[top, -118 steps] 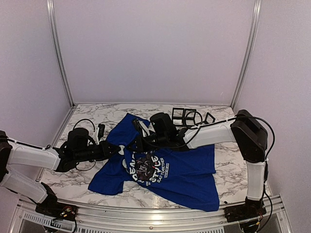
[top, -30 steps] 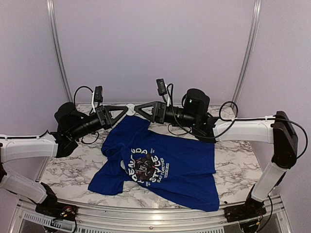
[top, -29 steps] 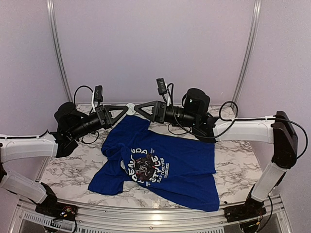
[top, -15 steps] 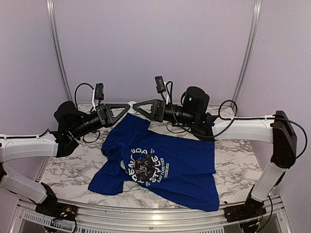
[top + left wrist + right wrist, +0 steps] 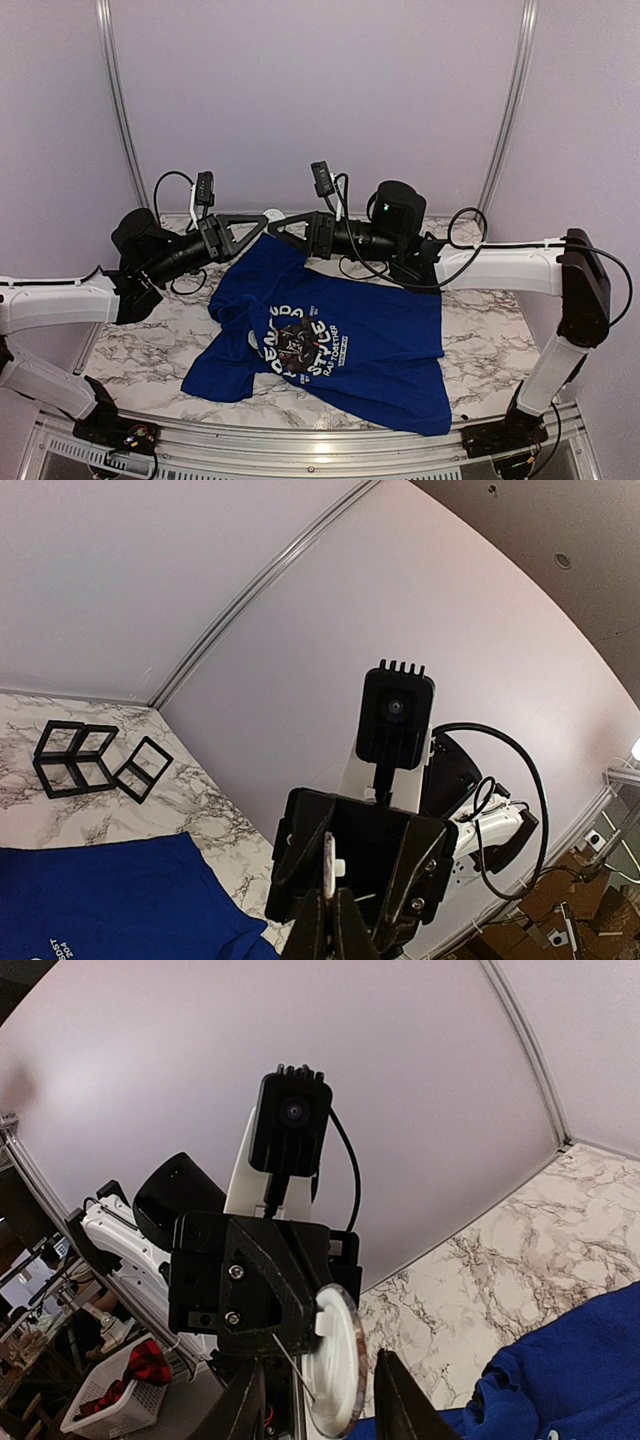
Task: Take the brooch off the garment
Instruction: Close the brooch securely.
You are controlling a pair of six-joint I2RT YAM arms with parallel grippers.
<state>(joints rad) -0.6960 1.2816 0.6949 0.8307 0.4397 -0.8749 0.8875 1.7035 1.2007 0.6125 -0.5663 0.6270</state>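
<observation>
Brooch (image 5: 270,213) and garment (image 5: 345,340) are already apart. The white disc hangs in the air above the far edge of the bench (image 5: 140,365), over the shirt's far shoulder, while the blue shirt lies spread across the middle of the bench, print up.

The left gripper (image 5: 262,221) is pinched tight on the brooch. Its own wrist view shows the disc edge-on between the fingers, so the face and the thin pin stick out toward the other arm. The right gripper (image 5: 274,223) meets it tip to tip. Its fingers (image 5: 400,1410) stand partly apart on either side of the disc, with a gap showing beside at least one of them, so it has no hold.

Lifting the piece well clear of the cloth stops the pin catching the fabric. The head-on pose looks meant for a hand-over or for working the clasp. By my judgement the removal itself is done, and only setting the brooch down remains.
</observation>
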